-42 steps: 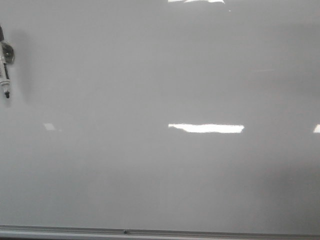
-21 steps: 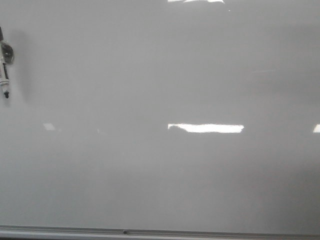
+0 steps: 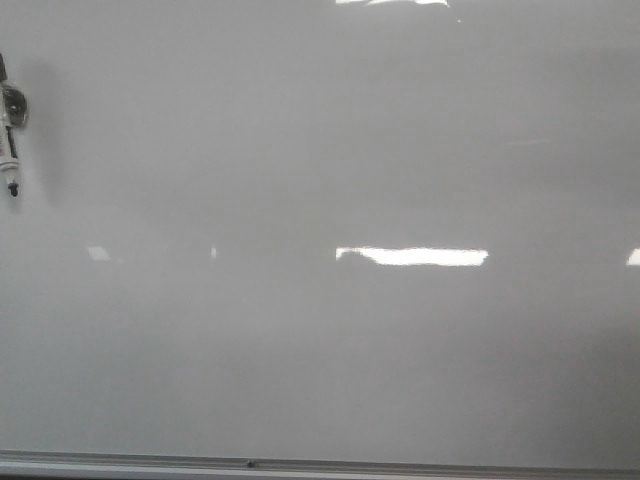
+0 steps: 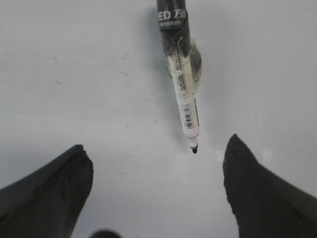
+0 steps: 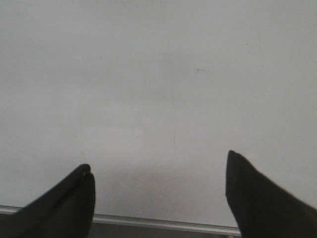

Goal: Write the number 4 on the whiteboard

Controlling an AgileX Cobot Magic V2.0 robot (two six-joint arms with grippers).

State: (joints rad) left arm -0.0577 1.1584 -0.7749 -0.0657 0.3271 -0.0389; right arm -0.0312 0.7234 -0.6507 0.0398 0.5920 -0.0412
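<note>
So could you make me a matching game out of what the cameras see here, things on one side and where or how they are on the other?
Front view of the glossy grey-white whiteboard.

Things:
1. white marker pen with black tip
2. thin metal edge strip
3. bright white rectangular glare
4. right pincer

Places or states:
A. open, holding nothing
B. far left of the board
C. along the board's bottom edge
D. near the board's middle

Pairs: 1-B, 2-C, 3-D, 4-A
</note>
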